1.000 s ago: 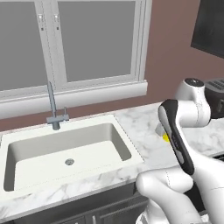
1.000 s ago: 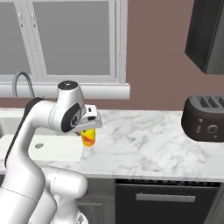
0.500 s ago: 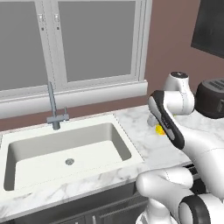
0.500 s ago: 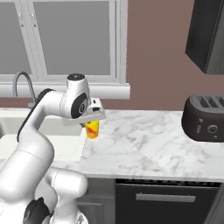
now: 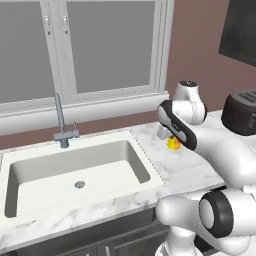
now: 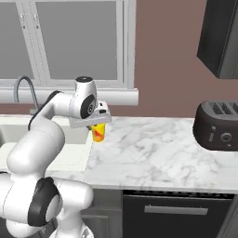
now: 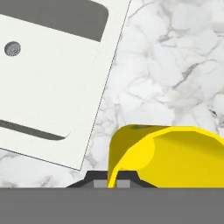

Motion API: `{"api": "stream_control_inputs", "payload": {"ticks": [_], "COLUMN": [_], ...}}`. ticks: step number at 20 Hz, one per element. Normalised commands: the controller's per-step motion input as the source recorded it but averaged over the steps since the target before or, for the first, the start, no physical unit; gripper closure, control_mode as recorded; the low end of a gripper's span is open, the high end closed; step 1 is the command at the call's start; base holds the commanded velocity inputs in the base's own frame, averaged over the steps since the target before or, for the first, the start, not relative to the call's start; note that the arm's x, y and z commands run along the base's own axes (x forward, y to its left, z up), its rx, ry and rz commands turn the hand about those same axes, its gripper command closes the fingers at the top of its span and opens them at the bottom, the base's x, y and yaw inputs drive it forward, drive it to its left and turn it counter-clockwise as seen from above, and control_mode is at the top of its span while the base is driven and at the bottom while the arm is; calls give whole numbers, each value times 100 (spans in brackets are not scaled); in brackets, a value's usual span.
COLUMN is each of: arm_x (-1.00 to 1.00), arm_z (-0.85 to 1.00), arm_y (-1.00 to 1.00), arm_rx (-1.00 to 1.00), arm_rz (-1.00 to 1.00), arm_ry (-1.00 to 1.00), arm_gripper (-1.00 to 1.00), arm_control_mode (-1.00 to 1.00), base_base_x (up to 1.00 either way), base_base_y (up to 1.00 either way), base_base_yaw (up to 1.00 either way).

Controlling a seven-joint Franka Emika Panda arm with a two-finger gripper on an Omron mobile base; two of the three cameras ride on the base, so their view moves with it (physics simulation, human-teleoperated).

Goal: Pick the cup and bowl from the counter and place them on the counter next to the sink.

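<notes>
While the arm is reaching out over the marble, the hand [image 6: 96,122] is gripping the cup [image 6: 98,132] from above, the yellow tumbler hanging below it with its red-orange mark facing the right base camera. In the left base view the cup [image 5: 173,143] is showing just past the arm's dark-banded link, above the counter [image 5: 185,165] just right of the sink [image 5: 75,172]. Whether its base is touching the marble or hanging a little above is hard to say from these angles. Looking along the hand, the cup's yellow rim [image 7: 168,155] is crowding the lower right, with the veined counter [image 7: 175,65] beyond it and the sink's white basin [image 7: 52,78] and round drain [image 7: 12,49] lying off to the left. Further along the slab, a dark toaster [image 6: 217,126] is sitting well apart from the cup, and the slim faucet [image 5: 61,122] is standing behind the basin under the window [image 5: 100,47].
</notes>
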Motion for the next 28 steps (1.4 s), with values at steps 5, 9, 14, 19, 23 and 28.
{"api": "stream_control_inputs", "payload": {"ticks": [5, 9, 14, 19, 23, 28], "arm_x": [20, 7, 0, 0, 3, 0], "arm_z": [-46, -17, -16, -18, -23, -12], "arm_y": [26, 3, 0, 0, 0, -5], "arm_rx": [0, 0, 0, 0, 0, 0], "arm_rz": [-5, -7, -10, -11, -9, -8], "arm_ry": [-8, -10, -7, 0, 2, 4], "arm_gripper": [100, 100, 100, 100, 100, 100], "arm_control_mode": [-100, -100, -100, -100, -100, -100], "base_base_x": [0, 0, 0, 0, 0, 0], "base_base_y": [0, 0, 0, 0, 0, 0], "base_base_yaw": [0, 0, 0, 0, 0, 0]}}
